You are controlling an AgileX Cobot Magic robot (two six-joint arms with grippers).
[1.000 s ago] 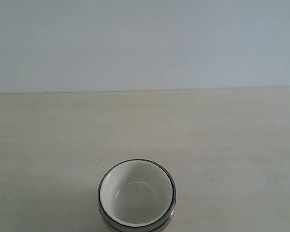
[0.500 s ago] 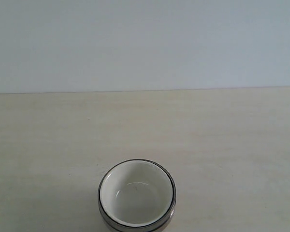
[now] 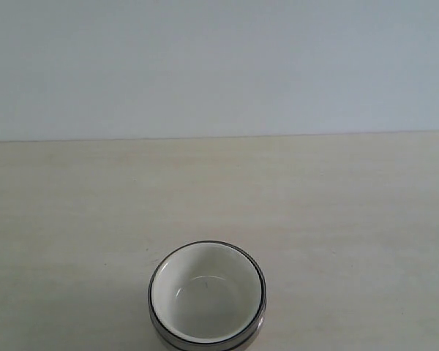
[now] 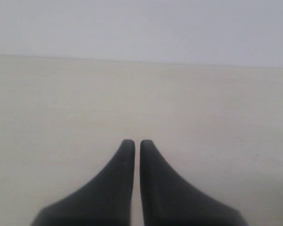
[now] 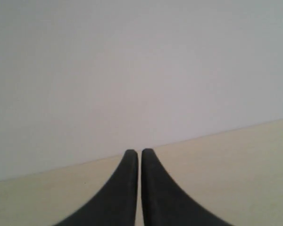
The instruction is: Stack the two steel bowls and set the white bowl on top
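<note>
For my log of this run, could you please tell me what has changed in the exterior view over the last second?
Nothing visibly changed: the white bowl stays nested in the steel bowls, and no arm enters the exterior view.

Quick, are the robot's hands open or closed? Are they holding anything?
Left gripper: closed, holding nothing.
Right gripper: closed, holding nothing.

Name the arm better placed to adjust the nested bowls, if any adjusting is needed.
Left, only marginally. The white bowl, nested inside the steel rim, sits slightly left of the exterior view's middle. Left gripper and right gripper are both shut, empty, with no bowl in either wrist view.
</note>
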